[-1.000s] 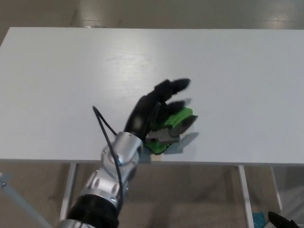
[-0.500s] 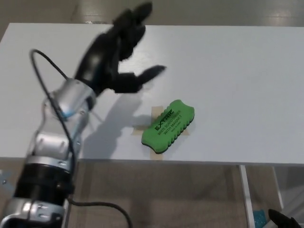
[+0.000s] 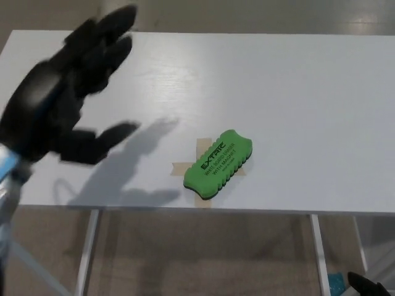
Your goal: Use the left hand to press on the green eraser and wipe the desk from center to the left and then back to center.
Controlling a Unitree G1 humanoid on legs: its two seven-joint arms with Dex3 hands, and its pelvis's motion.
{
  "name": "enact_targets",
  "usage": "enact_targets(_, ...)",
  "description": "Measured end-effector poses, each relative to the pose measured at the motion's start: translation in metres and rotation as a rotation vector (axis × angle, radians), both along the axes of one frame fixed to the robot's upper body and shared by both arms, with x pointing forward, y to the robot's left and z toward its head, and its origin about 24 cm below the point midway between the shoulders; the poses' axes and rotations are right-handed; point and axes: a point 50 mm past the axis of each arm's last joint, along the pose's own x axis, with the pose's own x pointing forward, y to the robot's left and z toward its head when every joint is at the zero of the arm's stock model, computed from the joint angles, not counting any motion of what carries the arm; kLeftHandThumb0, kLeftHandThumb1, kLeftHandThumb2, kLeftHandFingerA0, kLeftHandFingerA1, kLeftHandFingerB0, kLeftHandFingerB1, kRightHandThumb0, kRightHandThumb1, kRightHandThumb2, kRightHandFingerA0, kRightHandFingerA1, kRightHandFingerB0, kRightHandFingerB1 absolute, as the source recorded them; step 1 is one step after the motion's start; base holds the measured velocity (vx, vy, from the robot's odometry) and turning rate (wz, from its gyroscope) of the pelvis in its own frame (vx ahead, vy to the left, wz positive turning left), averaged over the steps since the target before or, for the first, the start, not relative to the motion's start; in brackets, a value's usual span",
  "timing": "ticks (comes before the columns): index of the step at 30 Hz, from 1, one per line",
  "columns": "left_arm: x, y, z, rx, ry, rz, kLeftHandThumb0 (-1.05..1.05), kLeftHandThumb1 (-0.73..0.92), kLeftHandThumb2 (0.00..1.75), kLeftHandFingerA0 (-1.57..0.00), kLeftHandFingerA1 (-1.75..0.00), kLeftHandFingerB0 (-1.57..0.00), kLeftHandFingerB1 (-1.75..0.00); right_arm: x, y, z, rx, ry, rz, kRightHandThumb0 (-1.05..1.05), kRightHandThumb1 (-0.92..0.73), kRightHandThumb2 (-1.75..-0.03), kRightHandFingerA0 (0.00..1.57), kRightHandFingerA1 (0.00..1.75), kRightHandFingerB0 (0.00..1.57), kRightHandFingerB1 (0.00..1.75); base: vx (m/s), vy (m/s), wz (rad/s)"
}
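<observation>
Now the eraser lies alone at the centre mark, the left hand lifted clear of it.

Near the front edge of the white tabletop, the green eraser sits label up and askew over a cross of tan tape, which probably marks the centre where the wipe begins and ends. Off to its left, well apart, the blurred left hand hovers above the surface, thumb and fingers spread wide, holding and touching nothing. The right hand is out of view but for a fingertip at the bottom right corner.
</observation>
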Motion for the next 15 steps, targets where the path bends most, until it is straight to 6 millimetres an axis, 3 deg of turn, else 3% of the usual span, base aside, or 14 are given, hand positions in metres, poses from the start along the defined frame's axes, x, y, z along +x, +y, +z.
enact_targets(1,0.000,0.000,0.000,0.000,0.000,0.000,-0.40,0.64,0.71,-0.26,-0.41,-0.17,-0.41,0.000,0.000,0.000,0.000,0.000,0.000,-0.36,-0.75,-0.62,0.55,0.51,0.41,0.36,0.00,0.000,0.00)
enact_targets(3,-0.021,0.012,-0.020,-0.006,0.071,0.010,-0.39,0.64,0.71,-0.30,-0.42,-0.19,-0.41,0.000,0.000,0.000,0.000,0.002,0.001,-0.36,-0.75,-0.62,0.55,0.51,0.41,0.36,0.00,0.000,0.00)
enact_targets(5,-0.022,0.013,-0.021,-0.007,0.077,0.011,-0.39,0.64,0.71,-0.30,-0.42,-0.19,-0.41,0.000,0.000,0.000,0.000,0.002,0.001,-0.36,-0.75,-0.62,0.55,0.51,0.41,0.36,0.00,0.000,0.00)
enact_targets(6,-0.038,0.024,-0.038,-0.015,0.150,0.029,-0.30,0.72,0.62,-0.47,-0.40,-0.30,-0.33,-0.002,0.000,-0.001,-0.001,0.006,0.002,-0.36,-0.75,-0.62,0.55,0.48,0.41,0.36,0.00,0.000,0.00)
enact_targets(11,-0.064,0.044,-0.064,-0.032,0.273,0.079,-0.30,0.71,0.61,-0.58,-0.42,-0.40,-0.34,-0.004,0.000,-0.002,-0.002,0.014,0.002,-0.37,-0.74,-0.62,0.55,0.47,0.41,0.36,0.00,0.000,0.00)
enact_targets(12,-0.078,0.061,-0.085,-0.048,0.372,0.141,-0.30,0.71,0.61,-0.58,-0.42,-0.40,-0.34,-0.008,-0.002,-0.004,-0.005,0.026,-0.002,-0.37,-0.74,-0.62,0.55,0.47,0.41,0.36,0.00,0.000,0.00)
enact_targets(15,-0.103,0.088,-0.117,-0.074,0.531,0.251,-0.35,0.71,0.61,-0.66,-0.42,-0.38,-0.32,-0.014,-0.006,-0.005,-0.013,0.042,-0.010,-0.37,-0.74,-0.62,0.55,0.46,0.41,0.35,0.00,0.000,0.00)
